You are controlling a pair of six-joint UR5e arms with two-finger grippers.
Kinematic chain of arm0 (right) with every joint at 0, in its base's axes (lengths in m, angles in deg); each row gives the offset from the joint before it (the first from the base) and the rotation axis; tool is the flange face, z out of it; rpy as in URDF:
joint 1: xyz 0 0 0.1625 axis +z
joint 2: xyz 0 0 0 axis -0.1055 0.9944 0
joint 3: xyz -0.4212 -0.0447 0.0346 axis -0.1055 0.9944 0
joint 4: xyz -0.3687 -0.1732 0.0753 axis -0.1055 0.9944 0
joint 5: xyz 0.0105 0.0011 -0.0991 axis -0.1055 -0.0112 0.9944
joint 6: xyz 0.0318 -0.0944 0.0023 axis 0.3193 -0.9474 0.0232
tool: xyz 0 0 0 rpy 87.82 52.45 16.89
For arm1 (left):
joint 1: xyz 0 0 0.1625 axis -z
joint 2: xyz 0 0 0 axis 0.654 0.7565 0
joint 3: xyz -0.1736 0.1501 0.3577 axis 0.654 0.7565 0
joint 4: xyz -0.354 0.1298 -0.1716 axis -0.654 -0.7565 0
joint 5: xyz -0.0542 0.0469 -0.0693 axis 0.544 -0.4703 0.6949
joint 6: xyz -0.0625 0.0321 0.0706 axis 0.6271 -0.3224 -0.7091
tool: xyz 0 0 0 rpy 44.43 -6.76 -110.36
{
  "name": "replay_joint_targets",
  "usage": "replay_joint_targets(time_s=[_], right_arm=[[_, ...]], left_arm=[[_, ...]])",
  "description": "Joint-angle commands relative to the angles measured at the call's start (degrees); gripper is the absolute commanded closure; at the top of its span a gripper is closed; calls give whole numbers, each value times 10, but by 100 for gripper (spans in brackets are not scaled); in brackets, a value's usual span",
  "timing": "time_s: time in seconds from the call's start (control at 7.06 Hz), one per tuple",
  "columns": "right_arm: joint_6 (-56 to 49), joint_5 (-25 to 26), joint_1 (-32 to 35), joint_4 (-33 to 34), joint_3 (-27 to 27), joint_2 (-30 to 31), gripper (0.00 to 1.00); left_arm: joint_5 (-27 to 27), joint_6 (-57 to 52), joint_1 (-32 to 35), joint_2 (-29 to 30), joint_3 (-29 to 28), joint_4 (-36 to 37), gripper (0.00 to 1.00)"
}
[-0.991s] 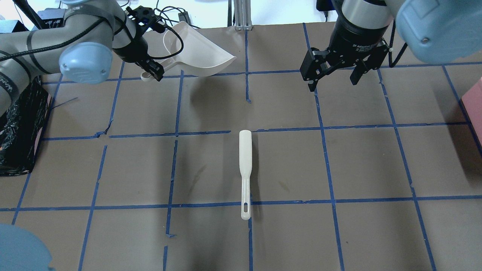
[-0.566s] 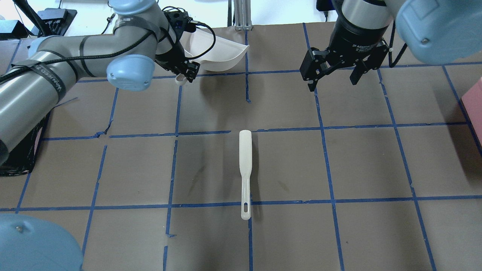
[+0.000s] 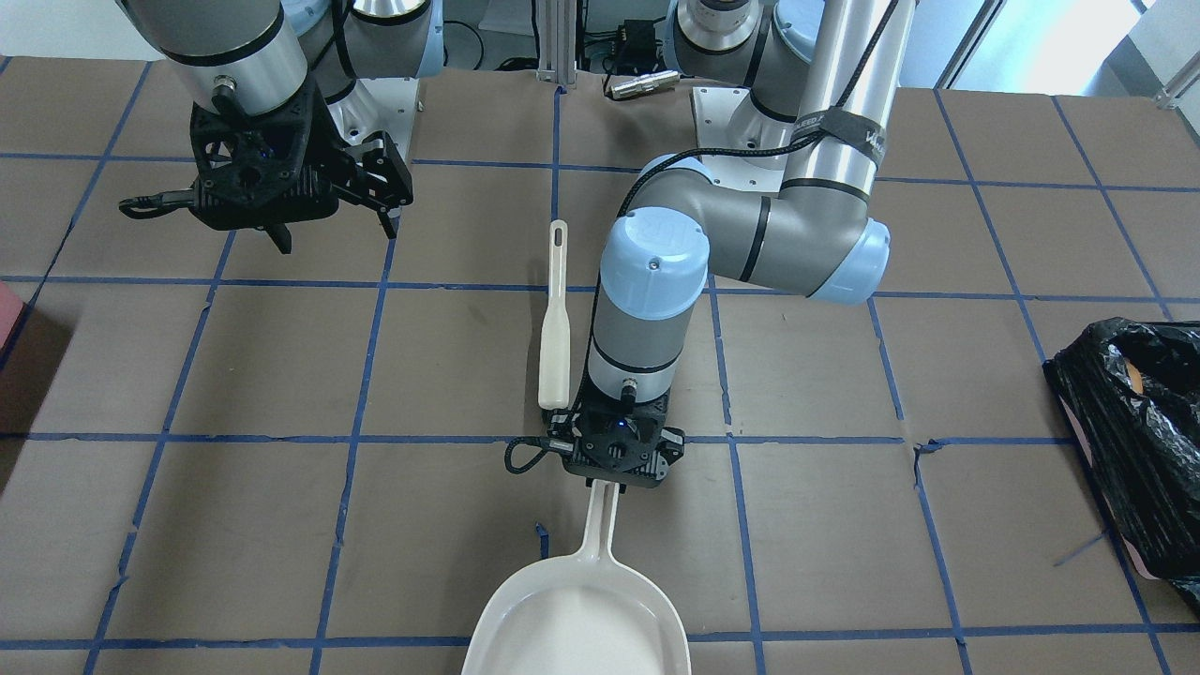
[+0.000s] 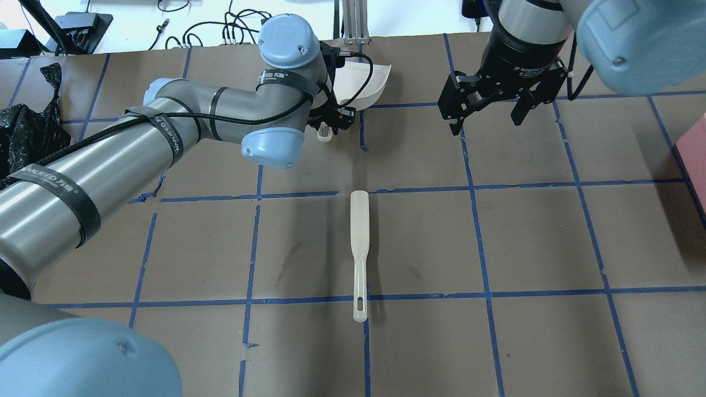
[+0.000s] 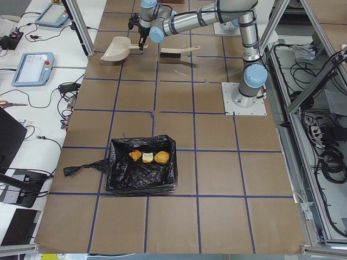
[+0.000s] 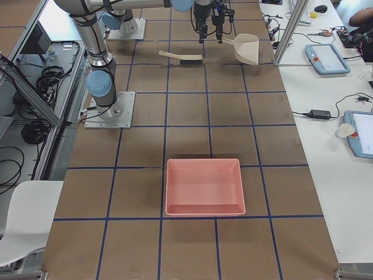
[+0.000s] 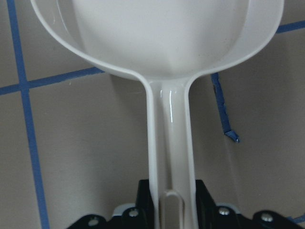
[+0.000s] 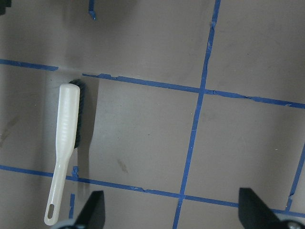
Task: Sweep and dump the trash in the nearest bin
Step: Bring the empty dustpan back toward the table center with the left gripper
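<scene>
Dustpan point(image 4: 370, 82) half-hidden — behind left arm point(image 4: 182, 127).

From overhead, the left arm point(image 4: 165, 132) is hiding most of the dustpan point(image 4: 376, 82); the front-facing view's bottom edge is cropping its mouth.

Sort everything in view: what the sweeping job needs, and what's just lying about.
Job: dustpan, held by left gripper; brush; trash, lying in bin.
Lying about: pink tray; tablet; cup.

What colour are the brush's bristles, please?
Black bristles, best seen in the right wrist view.
</scene>
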Motion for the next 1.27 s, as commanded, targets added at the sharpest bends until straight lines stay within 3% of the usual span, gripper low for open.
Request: replay_joint_targets(time_s=[0.0,0.42,1.13], right_arm=[[0,0,0,0,0,0,0],[0,0,2,-2,0,0,0],[0,0,2,-3,0,0,0]], left_arm=[[1,32,21,5,21,21,95],[32,67,26,2,40,31,94],[22,68,47,-25,64,30,92]])
